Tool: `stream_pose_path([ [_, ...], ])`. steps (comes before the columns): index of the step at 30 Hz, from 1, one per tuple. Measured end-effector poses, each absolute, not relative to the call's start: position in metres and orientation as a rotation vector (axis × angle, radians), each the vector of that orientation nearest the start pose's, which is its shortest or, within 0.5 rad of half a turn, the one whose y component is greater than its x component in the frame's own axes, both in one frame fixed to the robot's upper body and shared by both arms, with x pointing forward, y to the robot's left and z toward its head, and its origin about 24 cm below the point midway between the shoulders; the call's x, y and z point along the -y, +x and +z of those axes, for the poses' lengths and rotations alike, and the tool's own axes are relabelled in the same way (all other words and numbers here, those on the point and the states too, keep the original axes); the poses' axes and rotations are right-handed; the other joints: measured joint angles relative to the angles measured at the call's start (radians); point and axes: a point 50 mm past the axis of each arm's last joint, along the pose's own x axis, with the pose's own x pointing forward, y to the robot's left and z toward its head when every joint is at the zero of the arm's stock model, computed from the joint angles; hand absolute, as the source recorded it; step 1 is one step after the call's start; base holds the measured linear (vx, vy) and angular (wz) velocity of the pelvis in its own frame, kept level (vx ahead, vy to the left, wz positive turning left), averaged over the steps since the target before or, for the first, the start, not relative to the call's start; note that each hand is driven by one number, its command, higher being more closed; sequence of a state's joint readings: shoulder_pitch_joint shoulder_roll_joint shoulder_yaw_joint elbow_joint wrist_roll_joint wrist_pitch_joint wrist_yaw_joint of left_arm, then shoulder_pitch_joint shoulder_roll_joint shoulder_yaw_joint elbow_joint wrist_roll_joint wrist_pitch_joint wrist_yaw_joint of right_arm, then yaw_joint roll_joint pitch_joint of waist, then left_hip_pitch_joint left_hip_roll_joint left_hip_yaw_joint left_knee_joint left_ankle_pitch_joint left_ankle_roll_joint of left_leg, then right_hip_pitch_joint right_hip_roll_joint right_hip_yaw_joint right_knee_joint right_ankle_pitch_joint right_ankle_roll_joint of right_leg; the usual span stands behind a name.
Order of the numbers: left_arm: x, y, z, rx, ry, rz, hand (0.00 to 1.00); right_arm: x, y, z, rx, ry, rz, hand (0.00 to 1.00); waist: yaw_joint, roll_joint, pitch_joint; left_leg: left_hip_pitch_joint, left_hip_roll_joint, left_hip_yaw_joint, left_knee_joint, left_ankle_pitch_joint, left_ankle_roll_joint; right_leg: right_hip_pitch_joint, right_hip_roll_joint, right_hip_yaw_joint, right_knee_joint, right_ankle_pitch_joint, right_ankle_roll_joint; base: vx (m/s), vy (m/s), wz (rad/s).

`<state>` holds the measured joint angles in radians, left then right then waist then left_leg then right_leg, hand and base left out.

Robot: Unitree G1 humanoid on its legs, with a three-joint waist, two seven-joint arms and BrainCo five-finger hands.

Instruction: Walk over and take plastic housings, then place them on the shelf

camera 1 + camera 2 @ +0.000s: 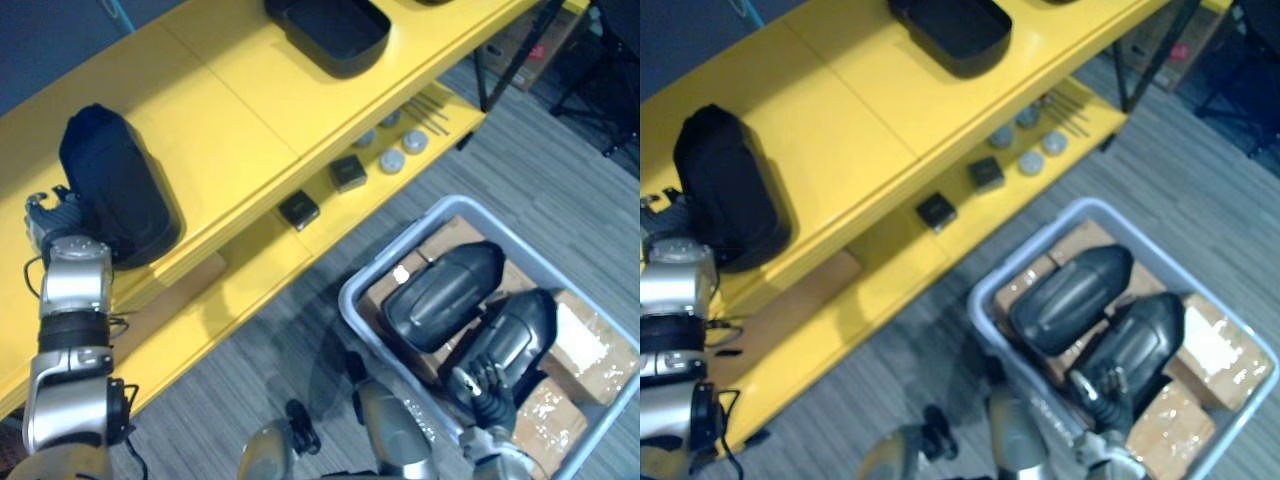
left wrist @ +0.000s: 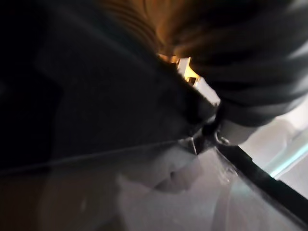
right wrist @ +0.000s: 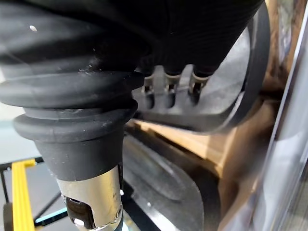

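Note:
A black plastic housing [image 1: 115, 185] lies on the yellow shelf's top board [image 1: 240, 110] at the left. My left hand [image 1: 52, 212] rests against that housing's near left edge, which looms dark in the left wrist view [image 2: 96, 96]. Two more dark housings lie in a grey bin [image 1: 372, 330] on the floor at the lower right, one nearer the shelf [image 1: 445, 290] and one nearer me [image 1: 515, 335]. On the near end of the nearer one sits my right hand [image 1: 482, 388], and its fingers [image 3: 168, 89] are spread over the shell.
A black tray [image 1: 335, 30] sits farther along the top board. On the lower board [image 1: 250, 290] lie two small black blocks [image 1: 300, 210] and several grey discs [image 1: 392, 160]. Cardboard boxes [image 1: 590, 360] line the bin. A black stand [image 1: 520, 55] rises beyond the shelf's end.

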<state>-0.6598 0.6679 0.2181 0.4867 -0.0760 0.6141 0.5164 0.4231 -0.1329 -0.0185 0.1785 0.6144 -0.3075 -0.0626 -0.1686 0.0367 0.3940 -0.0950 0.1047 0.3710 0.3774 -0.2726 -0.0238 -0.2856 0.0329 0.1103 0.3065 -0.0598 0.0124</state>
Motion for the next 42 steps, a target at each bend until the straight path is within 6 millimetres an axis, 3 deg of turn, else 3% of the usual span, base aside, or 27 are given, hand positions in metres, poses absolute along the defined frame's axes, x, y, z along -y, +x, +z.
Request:
stream_pose_path([
  [7,-0.358,0.315,0.169,-0.194,0.325,1.063,0.0,0.223,0.133,-0.044,-0.202,0.4,-0.429,0.0,0.012,0.003,0.004,0.007,0.007,-0.002,0.015,-0.005,0.002,0.002,0.002,-0.007,0.032,-0.028,-0.003,0.01,-0.002,0.01],
  [10,-0.363,0.309,0.172,-0.133,0.306,1.1,0.0,0.226,0.138,-0.028,-0.094,0.395,-0.45,0.0,0.013,0.004,0.004,0.018,0.009,-0.004,0.012,-0.005,0.002,0.012,0.002,-0.014,0.036,-0.034,-0.004,0.06,-0.012,0.03],
  [13,-0.368,0.296,0.166,-0.077,0.32,1.117,0.0,0.226,0.149,0.011,0.12,0.398,-0.453,0.0,0.012,0.007,0.005,0.072,0.007,-0.004,-0.014,-0.005,0.002,0.056,0.004,-0.032,0.042,-0.035,-0.004,0.06,-0.007,-0.06],
  [15,-0.37,0.279,0.161,0.036,0.319,1.112,0.0,0.226,0.153,0.05,0.312,0.316,-0.449,0.0,0.014,0.018,-0.003,0.108,0.002,-0.006,-0.05,-0.003,0.001,0.082,0.001,-0.058,0.031,-0.039,-0.011,0.04,-0.004,0.0],
  [16,-0.368,0.276,0.158,0.065,0.317,1.097,0.0,0.225,0.153,0.059,0.353,0.283,-0.449,0.0,0.018,0.021,-0.005,0.115,0.0,-0.006,-0.058,-0.001,0.001,0.087,0.0,-0.061,0.03,-0.041,-0.013,0.04,0.007,0.13],
  [18,-0.352,0.267,0.143,0.123,0.292,1.017,0.0,0.227,0.151,0.083,0.472,0.21,-0.454,0.0,0.025,0.037,-0.018,0.132,-0.009,-0.026,-0.076,0.009,0.003,0.112,-0.009,-0.083,0.019,-0.045,-0.013,0.03,0.01,0.23],
  [20,-0.333,0.248,0.111,0.109,0.24,0.959,0.0,0.233,0.148,0.112,0.628,0.113,-0.486,0.0,0.04,0.048,-0.064,0.163,-0.022,-0.048,-0.113,0.032,0.005,0.146,-0.017,-0.096,-0.002,-0.045,-0.012,0.06,0.012,0.24],
  [22,-0.32,0.233,0.093,0.104,0.159,0.918,0.0,0.24,0.144,0.131,0.739,0.034,-0.53,0.0,0.048,0.05,-0.101,0.191,-0.027,-0.08,-0.135,0.043,0.008,0.19,-0.02,-0.117,-0.031,-0.045,-0.012,0.06,0.002,0.32],
  [24,-0.306,0.215,0.078,0.112,0.048,0.889,0.0,0.246,0.142,0.149,0.854,-0.001,-0.55,0.0,0.055,0.046,-0.154,0.203,-0.04,-0.133,-0.16,0.063,0.014,0.227,-0.032,-0.143,-0.069,-0.045,-0.011,0.04,-0.013,0.5],
  [27,-0.287,0.196,0.072,0.187,-0.133,0.834,0.0,0.245,0.152,0.163,0.942,0.015,-0.481,0.0,0.08,0.053,-0.174,0.223,-0.05,-0.194,-0.178,0.078,0.019,0.278,-0.043,-0.182,-0.124,-0.032,-0.005,-0.04,-0.003,0.42],
  [30,-0.282,0.179,0.064,0.194,-0.145,0.865,0.0,0.229,0.168,0.165,0.914,0.026,-0.277,0.0,0.111,0.069,-0.204,0.222,-0.054,-0.236,-0.199,0.088,0.019,0.321,-0.044,-0.221,-0.205,0.001,-0.003,-0.08,0.017,0.35],
  [34,-0.286,0.157,0.048,0.126,-0.14,0.931,0.0,0.205,0.195,0.158,0.805,0.024,-0.063,0.0,0.157,0.056,-0.22,0.219,-0.063,-0.3,-0.231,0.101,0.015,0.378,-0.048,-0.277,-0.309,0.058,0.0,-0.05,0.018,0.44],
  [37,-0.296,0.132,0.014,-0.033,-0.133,0.983,0.0,0.19,0.215,0.145,0.668,0.005,0.104,0.0,0.19,0.022,-0.225,0.216,-0.069,-0.338,-0.244,0.103,0.011,0.416,-0.049,-0.319,-0.362,0.09,0.001,-0.02,0.011,0.42],
  [38,-0.297,0.121,-0.005,-0.126,-0.15,0.99,0.0,0.183,0.223,0.139,0.611,-0.006,0.176,0.0,0.204,0.008,-0.224,0.215,-0.071,-0.346,-0.247,0.104,0.009,0.428,-0.051,-0.336,-0.371,0.096,0.003,-0.03,0.017,0.34],
  [42,-0.286,0.076,-0.072,-0.464,-0.199,0.999,0.0,0.162,0.246,0.121,0.461,0.043,0.375,0.0,0.239,-0.057,-0.236,0.195,-0.086,-0.392,-0.255,0.113,-0.006,0.428,-0.066,-0.383,-0.371,0.099,0.009,-0.02,0.034,0.35],
])
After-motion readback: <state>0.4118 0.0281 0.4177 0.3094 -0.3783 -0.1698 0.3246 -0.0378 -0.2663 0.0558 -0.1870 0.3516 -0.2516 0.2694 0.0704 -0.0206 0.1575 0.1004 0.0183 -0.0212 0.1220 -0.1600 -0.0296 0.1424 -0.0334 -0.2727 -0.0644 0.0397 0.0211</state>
